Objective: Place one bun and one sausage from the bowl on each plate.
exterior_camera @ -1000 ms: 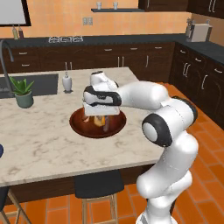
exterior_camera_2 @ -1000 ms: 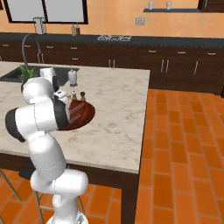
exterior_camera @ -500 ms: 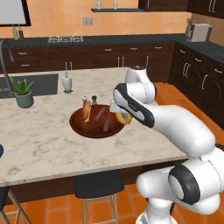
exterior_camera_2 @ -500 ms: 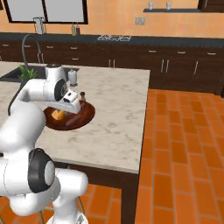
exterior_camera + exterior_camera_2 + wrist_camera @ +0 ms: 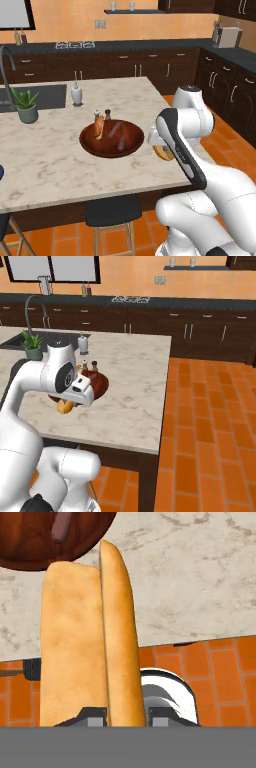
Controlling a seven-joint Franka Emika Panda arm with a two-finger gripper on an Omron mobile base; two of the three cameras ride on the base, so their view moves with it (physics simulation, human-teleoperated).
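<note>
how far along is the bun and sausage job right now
Nothing looks plated yet. In hand: the gripper is shut on one bun, carried clear of the bowl near the counter's edge. Left: a second bun and two sausages lie in the bowl.

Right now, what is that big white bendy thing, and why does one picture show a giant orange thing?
The white thing is a robot arm in a pretend kitchen. Two cameras sit behind it, one on each side. The third rides on its hand, so things look huge. Its pincer is shut on a bun, held past the counter edge. That is the giant orange thing. On the counter sits a wooden bowl with another bun and two sausages. A small plant stands nearby.
</note>
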